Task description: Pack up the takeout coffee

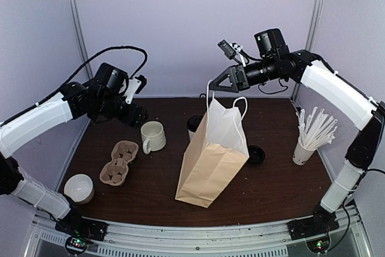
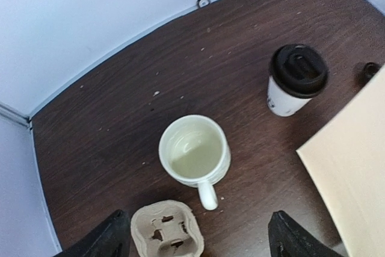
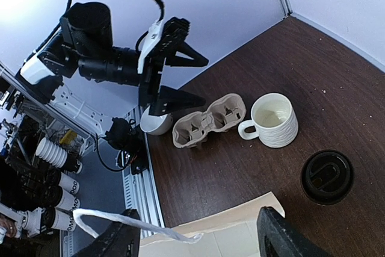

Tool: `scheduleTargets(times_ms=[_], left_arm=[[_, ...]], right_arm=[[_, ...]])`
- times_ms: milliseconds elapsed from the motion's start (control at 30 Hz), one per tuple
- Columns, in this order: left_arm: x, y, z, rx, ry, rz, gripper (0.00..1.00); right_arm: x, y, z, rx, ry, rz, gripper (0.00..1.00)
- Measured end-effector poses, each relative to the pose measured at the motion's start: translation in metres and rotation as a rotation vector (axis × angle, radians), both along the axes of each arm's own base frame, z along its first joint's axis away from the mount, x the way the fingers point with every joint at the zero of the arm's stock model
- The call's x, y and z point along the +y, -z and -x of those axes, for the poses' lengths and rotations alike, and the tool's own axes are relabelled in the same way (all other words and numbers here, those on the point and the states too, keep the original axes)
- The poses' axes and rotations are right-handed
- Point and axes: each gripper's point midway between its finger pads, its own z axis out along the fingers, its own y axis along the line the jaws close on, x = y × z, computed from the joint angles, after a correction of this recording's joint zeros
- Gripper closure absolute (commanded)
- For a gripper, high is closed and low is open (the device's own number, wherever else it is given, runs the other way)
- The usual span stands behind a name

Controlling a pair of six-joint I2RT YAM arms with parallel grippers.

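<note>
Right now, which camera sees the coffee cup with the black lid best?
The left wrist view: the takeout coffee shows its black lid and white side, nothing covering it. The right wrist view sees it from above, so only the lid shows. In the top external view the paper bag hides most of it.

No legible txt, labels or nos., incl. on takeout coffee (image 2: 293, 86).

1. Soft, even brightness from above; mug (image 2: 194, 151) casts a faint shadow on the table (image 2: 108, 124).
2. Left wrist view: table's far edge bows from lens distortion; takeout coffee (image 2: 296, 82) slightly blurred.
3. Right wrist view: top-left corner washed out.
</note>
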Motion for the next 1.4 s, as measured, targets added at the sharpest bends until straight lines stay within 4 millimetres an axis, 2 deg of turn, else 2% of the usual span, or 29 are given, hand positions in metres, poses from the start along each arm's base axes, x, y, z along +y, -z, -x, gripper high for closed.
scheduleTargets(times_ms=[133,233,367,533,633,733,867,1067,1200,1267,1400], left_arm=[[-0.014,-0.029,0.016,-0.031,0.091,0.13,0.19],[-0.026,-0.038,0.022,-0.028,0.142,0.195,0.22],[-0.043,-0.022,0.031,0.054,0.201,0.252,0.23],[-0.055,0.008,0.05,0.156,0.244,0.275,0.23],[-0.06,0.015,0.059,0.184,0.257,0.282,0.24],[-0.064,0.013,0.065,0.183,0.272,0.289,0.23],[-0.07,-0.001,0.079,0.155,0.316,0.308,0.23],[-0.081,-0.014,0.09,0.13,0.367,0.324,0.23],[-0.084,-0.01,0.086,0.131,0.35,0.307,0.24],[-0.084,-0.005,0.084,0.137,0.334,0.291,0.25],[-0.085,-0.001,0.086,0.138,0.326,0.293,0.29]], right_arm=[[-0.007,-0.009,-0.001,-0.048,0.001,0.016,0.2],[-0.009,-0.012,0.001,-0.064,-0.022,0.023,0.24],[-0.005,-0.011,0.004,-0.054,-0.064,0.015,0.27],[0.003,0.007,0.0,-0.005,-0.095,0.023,0.28],[0.005,0.016,-0.002,0.013,-0.103,0.036,0.26],[0.003,0.014,0.0,0.01,-0.11,0.043,0.2],[0.003,-0.003,0.001,-0.042,-0.119,0.025,0.14],[0.004,-0.016,0.006,-0.047,-0.143,-0.007,0.11],[0.001,-0.013,0.002,-0.057,-0.107,0.02,0.1],[-0.007,-0.008,0.002,-0.083,-0.065,0.06,0.1],[-0.025,0.008,0.02,-0.078,-0.045,0.125,0.11]])
